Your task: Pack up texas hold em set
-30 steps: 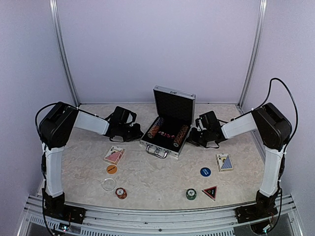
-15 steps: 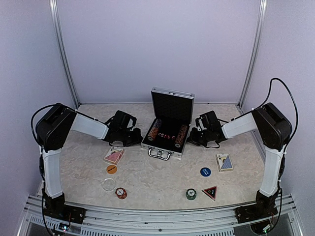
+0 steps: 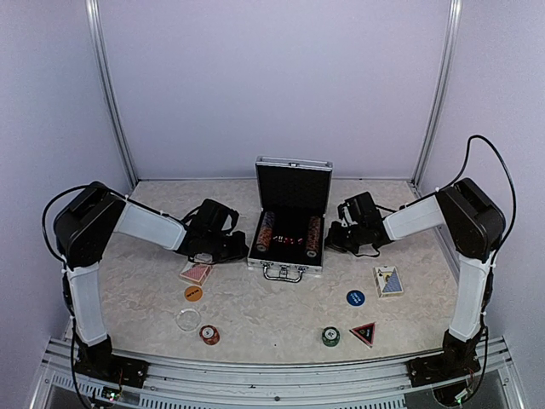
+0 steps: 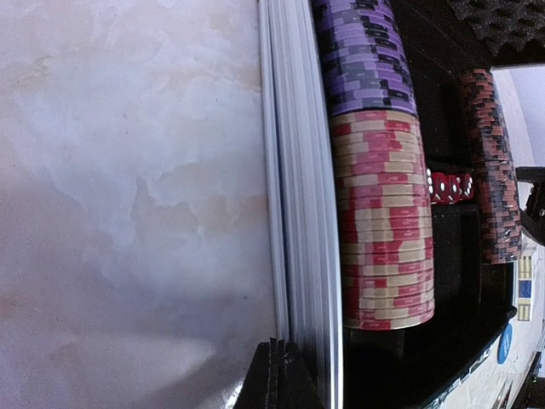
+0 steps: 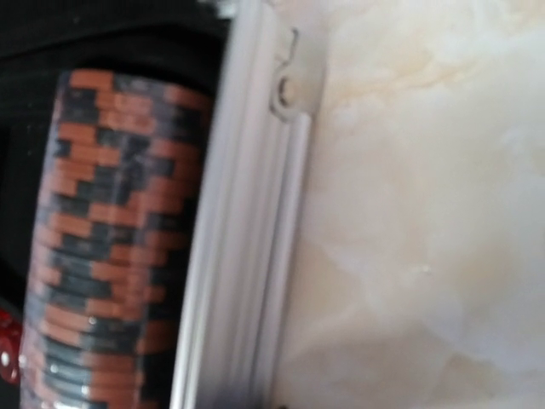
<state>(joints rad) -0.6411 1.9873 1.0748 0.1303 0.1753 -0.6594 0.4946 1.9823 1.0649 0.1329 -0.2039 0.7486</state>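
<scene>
The silver case (image 3: 285,264) stands open mid-table with its black-lined lid (image 3: 294,183) upright and chip rows inside. My left gripper (image 3: 239,248) is shut, its tip (image 4: 277,375) against the case's left wall (image 4: 302,170), beside red-cream chips (image 4: 383,221) and purple chips (image 4: 362,51). My right gripper (image 3: 334,239) is at the case's right wall (image 5: 247,239), next to orange-black chips (image 5: 111,239); its fingers do not show. The red deck (image 3: 196,273), blue deck (image 3: 388,281), orange disc (image 3: 193,293), blue disc (image 3: 355,297) and triangle marker (image 3: 364,332) lie loose.
A clear disc (image 3: 187,319) and a red-white chip stack (image 3: 209,334) lie near the front left. A green chip stack (image 3: 330,336) sits at the front right. Red dice (image 4: 449,185) lie inside the case. Walls close the table at back and sides.
The case has turned from angled to square with the table front. My left gripper has moved nearer along with its left side. The right gripper has barely moved.
</scene>
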